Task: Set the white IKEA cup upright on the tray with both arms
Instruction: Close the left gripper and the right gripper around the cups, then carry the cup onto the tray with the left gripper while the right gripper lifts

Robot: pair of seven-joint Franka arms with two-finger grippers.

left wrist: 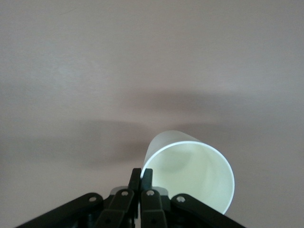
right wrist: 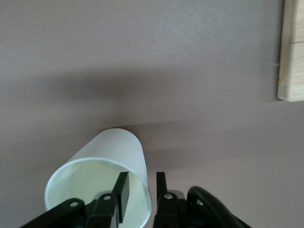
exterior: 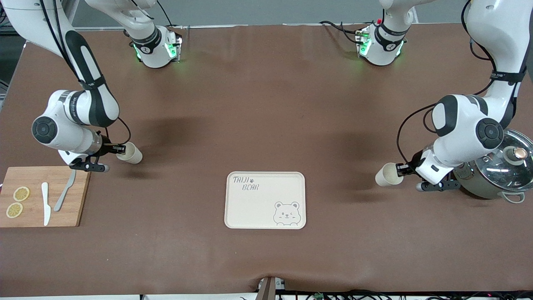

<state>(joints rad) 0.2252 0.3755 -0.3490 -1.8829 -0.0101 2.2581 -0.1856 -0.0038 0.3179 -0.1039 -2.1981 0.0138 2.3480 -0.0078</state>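
Two white cups are on their sides, one on the brown table and one held above it by my left gripper. One cup (exterior: 131, 153) is toward the right arm's end. My right gripper (exterior: 120, 148) is open at its mouth. In the right wrist view one finger is inside this cup (right wrist: 102, 161) and one outside, astride the rim, at my right gripper (right wrist: 141, 185). The other cup (exterior: 386, 174) is toward the left arm's end. My left gripper (exterior: 400, 169) is shut on its rim, as the left wrist view shows at my left gripper (left wrist: 141, 176) and the cup (left wrist: 190, 171). The cream tray (exterior: 227, 200) lies between the cups, nearer the front camera, with nothing on it.
A wooden cutting board (exterior: 77, 196) with two lemon slices, a white knife and a grey knife lies beside the right arm's cup; its corner shows in the right wrist view (right wrist: 292, 52). A pot with a glass lid (exterior: 499, 171) stands under the left arm's wrist.
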